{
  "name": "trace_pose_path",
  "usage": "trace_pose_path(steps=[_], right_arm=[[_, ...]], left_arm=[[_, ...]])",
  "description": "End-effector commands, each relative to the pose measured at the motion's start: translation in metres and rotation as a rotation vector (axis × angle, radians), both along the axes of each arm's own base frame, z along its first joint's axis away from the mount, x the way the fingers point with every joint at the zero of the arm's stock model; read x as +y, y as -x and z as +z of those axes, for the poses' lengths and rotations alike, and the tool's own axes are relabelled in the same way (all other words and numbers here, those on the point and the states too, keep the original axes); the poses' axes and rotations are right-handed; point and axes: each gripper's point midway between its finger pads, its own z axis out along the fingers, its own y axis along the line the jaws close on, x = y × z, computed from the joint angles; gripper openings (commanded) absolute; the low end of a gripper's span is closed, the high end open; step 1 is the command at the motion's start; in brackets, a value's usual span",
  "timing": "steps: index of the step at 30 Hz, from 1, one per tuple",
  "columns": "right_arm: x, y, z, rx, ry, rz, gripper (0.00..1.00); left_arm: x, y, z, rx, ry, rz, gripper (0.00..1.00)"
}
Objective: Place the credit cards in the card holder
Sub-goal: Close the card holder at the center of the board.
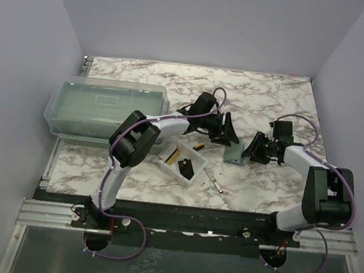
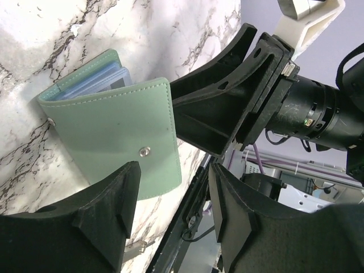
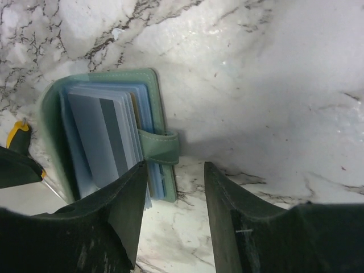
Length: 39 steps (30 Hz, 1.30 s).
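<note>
The sage-green card holder (image 1: 234, 154) stands partly open on the marble between my two grippers. In the left wrist view its cover with the snap button (image 2: 114, 133) faces me; the right wrist view shows its pale blue sleeves (image 3: 105, 136) and strap. My left gripper (image 1: 225, 132) (image 2: 173, 210) is open just left of it, with nothing between the fingers. My right gripper (image 1: 254, 148) (image 3: 173, 193) is open at the holder's strap side, one finger (image 3: 122, 199) beside the sleeves and the strap and back edge between the fingers. A black credit card (image 1: 187, 169) and a gold one (image 1: 174, 155) lie in the clear tray (image 1: 166, 163).
A large translucent lidded box (image 1: 107, 108) stands at the back left. An orange-handled tool (image 1: 198, 147) lies by the tray, and a small metal piece (image 1: 216, 181) lies on the marble in front of it. The table's front rail (image 1: 186, 225) runs along the near edge.
</note>
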Motion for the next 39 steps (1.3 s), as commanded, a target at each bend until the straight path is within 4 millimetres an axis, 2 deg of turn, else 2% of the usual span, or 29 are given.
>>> trace_pose_path(steps=[1,9,12,14,18,25,27,30,33,34,37,39], right_arm=[[-0.009,-0.007,-0.012,0.004,0.108,-0.021,0.49],[-0.009,-0.024,-0.008,-0.007,0.169,-0.091,0.43],[-0.006,-0.024,-0.012,0.016,0.153,-0.108,0.34],[-0.008,-0.021,-0.014,0.031,0.153,-0.136,0.28],[-0.011,-0.012,-0.012,0.043,0.152,-0.182,0.22],[-0.007,-0.001,-0.003,0.010,0.082,-0.239,0.06],[-0.005,0.001,-0.003,0.012,0.041,-0.248,0.04],[-0.001,-0.001,0.003,-0.016,0.007,-0.222,0.04],[-0.001,-0.004,0.013,-0.051,0.023,-0.172,0.08],[-0.002,-0.005,0.016,-0.055,0.033,-0.166,0.12],[-0.003,-0.011,0.027,-0.060,0.018,-0.163,0.35],[-0.005,-0.014,0.029,-0.034,0.002,-0.166,0.38]], left_arm=[[-0.001,0.003,-0.015,0.006,-0.012,-0.006,0.56],[0.000,0.003,-0.022,0.010,-0.021,-0.001,0.54],[0.000,0.002,-0.022,0.004,-0.022,0.001,0.54],[0.000,0.001,-0.022,0.000,-0.024,0.003,0.53],[0.000,0.001,-0.021,-0.003,-0.023,0.003,0.53],[-0.007,0.005,-0.015,0.005,0.000,-0.024,0.49],[-0.010,0.007,-0.012,0.005,0.008,-0.034,0.49],[-0.015,0.009,-0.008,0.009,0.023,-0.046,0.47],[-0.017,0.013,-0.011,0.017,0.024,-0.060,0.45],[-0.017,0.013,-0.013,0.022,0.021,-0.059,0.44],[-0.015,0.014,-0.017,0.025,0.012,-0.053,0.43],[-0.015,0.014,-0.018,0.024,0.009,-0.050,0.42]])
